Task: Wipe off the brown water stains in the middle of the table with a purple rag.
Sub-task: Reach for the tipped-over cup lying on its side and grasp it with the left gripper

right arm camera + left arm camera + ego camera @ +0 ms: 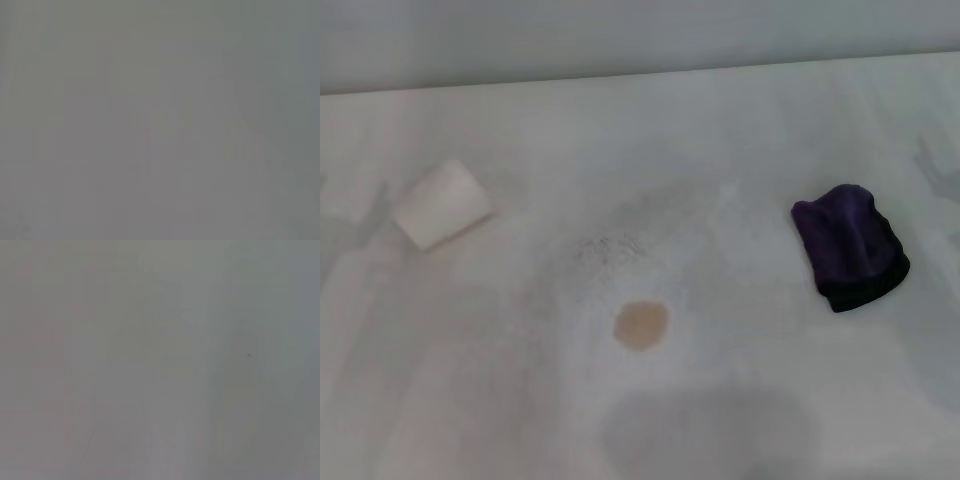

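While neither arm shows in the head view, one purple rag lies on the table, right of and well apart from the one brown water stain; one white cup lies on its side far left. A dragged rag could smear the blot wider. Both wrist views show only blank grey, so neither gripper's state can be told.

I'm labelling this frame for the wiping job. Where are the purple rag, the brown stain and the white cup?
purple rag (848, 245): head view, middle of the cloth lump.
brown stain (640, 325): head view, centre of the tan blot.
white cup (442, 204): head view, its side wall.
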`<move>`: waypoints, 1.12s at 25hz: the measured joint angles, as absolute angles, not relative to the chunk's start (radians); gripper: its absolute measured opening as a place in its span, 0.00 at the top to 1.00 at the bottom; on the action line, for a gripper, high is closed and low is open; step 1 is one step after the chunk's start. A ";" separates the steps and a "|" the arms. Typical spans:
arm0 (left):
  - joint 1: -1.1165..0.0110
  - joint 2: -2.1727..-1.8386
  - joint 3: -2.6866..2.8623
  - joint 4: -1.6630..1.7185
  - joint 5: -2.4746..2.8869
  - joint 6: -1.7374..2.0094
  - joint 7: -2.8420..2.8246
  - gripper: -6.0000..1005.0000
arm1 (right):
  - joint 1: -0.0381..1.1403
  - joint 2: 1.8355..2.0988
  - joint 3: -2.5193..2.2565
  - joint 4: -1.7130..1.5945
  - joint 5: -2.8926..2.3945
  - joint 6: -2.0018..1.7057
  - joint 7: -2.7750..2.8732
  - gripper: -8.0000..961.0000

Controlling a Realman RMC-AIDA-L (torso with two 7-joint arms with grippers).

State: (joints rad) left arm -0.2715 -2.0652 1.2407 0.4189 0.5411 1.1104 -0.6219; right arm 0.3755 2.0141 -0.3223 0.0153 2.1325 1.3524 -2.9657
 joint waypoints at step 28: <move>-0.263 -1.913 1.059 0.975 1.626 1.082 -1.791 0.13 | 0.376 2.013 -0.337 -0.005 2.132 1.348 -2.965 0.09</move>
